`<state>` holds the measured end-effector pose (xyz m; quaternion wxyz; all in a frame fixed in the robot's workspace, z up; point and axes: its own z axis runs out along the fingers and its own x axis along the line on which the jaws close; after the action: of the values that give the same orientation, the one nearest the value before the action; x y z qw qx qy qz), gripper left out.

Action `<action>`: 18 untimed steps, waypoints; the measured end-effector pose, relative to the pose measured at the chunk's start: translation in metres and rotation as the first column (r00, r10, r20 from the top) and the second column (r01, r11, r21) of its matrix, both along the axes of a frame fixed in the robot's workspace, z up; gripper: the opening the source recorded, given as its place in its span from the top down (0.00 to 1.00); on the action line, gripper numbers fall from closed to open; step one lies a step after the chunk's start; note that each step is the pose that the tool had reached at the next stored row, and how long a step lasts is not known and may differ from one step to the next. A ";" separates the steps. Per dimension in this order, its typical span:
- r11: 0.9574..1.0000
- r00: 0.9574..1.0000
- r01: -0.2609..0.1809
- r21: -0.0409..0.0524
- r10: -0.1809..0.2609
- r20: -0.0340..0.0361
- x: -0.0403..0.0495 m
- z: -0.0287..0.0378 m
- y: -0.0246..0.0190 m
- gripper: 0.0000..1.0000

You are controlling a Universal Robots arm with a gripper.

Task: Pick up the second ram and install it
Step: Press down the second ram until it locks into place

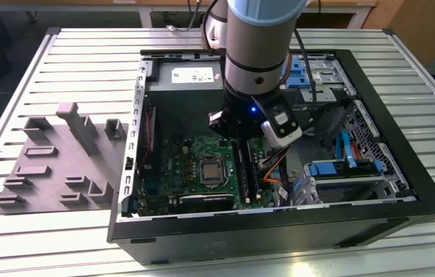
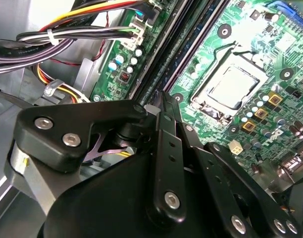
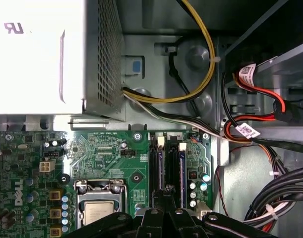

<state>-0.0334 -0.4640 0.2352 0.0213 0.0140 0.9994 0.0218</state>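
Observation:
Inside the open computer case (image 1: 402, 190) my gripper (image 1: 240, 144) hangs low over the motherboard's memory slots. Its dark fingers come together at a point, shut, in both wrist views (image 2: 164, 99) (image 3: 167, 191). Two slim dark sticks stand side by side in the slots (image 3: 158, 166) (image 3: 181, 166). The stick nearer the processor, taken as the second ram (image 2: 191, 47), runs straight out from under the fingertips. Nothing shows between the fingers, and I cannot tell whether the tips touch the ram. In the exterior view the sticks (image 1: 246, 170) lie just below the wrist.
The square silver processor (image 1: 212, 172) (image 2: 233, 87) (image 3: 98, 212) sits beside the slots. A pale grey moulded tray (image 1: 55, 167) lies on the slatted table at the exterior view's left. The power supply (image 3: 42, 54), cable bundles (image 3: 270, 198) and a drive cage (image 1: 348, 170) crowd the case.

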 end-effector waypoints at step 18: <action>1.000 1.000 0.000 0.000 0.000 0.000 -0.0011 0.0000 0.0078 0.89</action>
<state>-0.0346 -0.4562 0.2352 0.0213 0.0140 0.9994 0.0218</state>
